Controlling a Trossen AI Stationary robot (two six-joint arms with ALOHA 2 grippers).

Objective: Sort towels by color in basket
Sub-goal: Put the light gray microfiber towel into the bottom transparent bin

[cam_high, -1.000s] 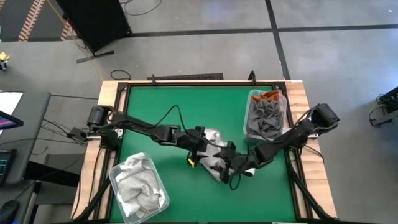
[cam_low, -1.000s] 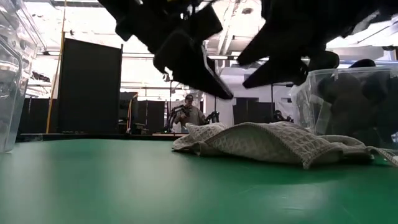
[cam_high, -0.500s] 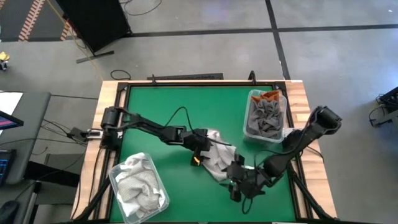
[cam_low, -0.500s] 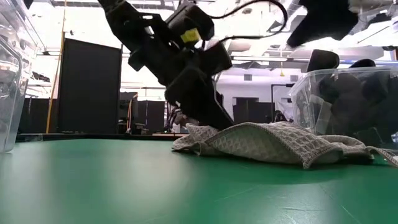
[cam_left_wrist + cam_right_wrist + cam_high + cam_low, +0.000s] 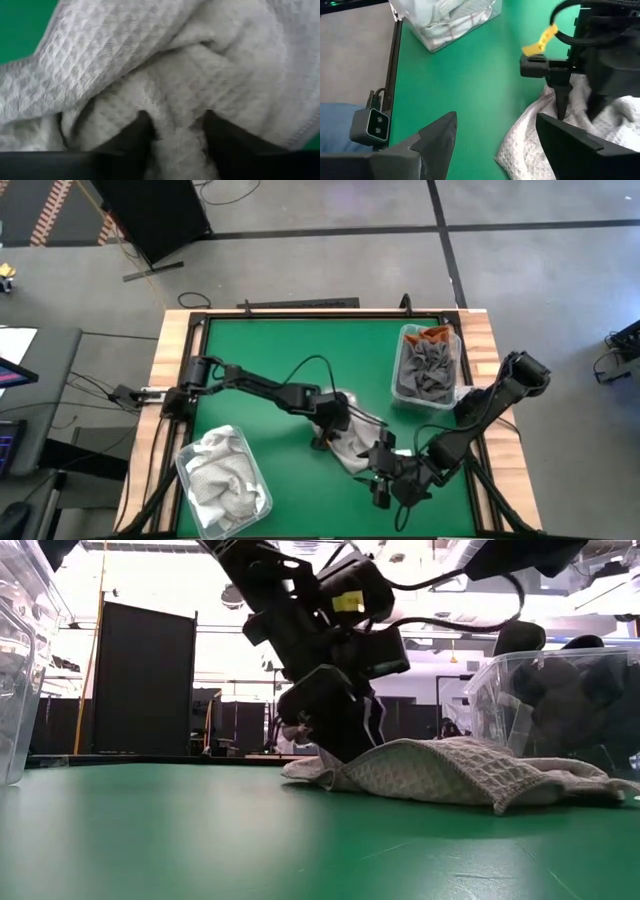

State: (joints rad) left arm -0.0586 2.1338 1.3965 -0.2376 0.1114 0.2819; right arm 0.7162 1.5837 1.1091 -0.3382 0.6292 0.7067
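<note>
Now, from above, the left gripper (image 5: pixel 333 423) presses down on a crumpled waffle towel (image 5: pixel 352 442) in the middle of the green table (image 5: pixel 250 360). The right gripper (image 5: pixel 385 478) waits just below and right of it. A clear bin (image 5: pixel 222 482) at the lower left holds white towels, and another bin (image 5: pixel 429 365) at the upper right holds grey towels with an orange one at the top edge.

Looking along the table, the towel (image 5: pixel 450 772) lies in a low, soft heap, and the left gripper (image 5: pixel 335 735) digs into its left end.

Up close from the left wrist, the two dark fingers (image 5: pixel 132 136) have bumpy, square-patterned cloth (image 5: pixel 170 75) bunched between them, partly closed on it. I think the fold is thick and floppy, so it might slip out when lifted.

From the right wrist, the right gripper (image 5: pixel 495 132) stands wide and empty. Its fingers are near the towel (image 5: pixel 535 145), so the cloth might brush them as it lifts.
</note>
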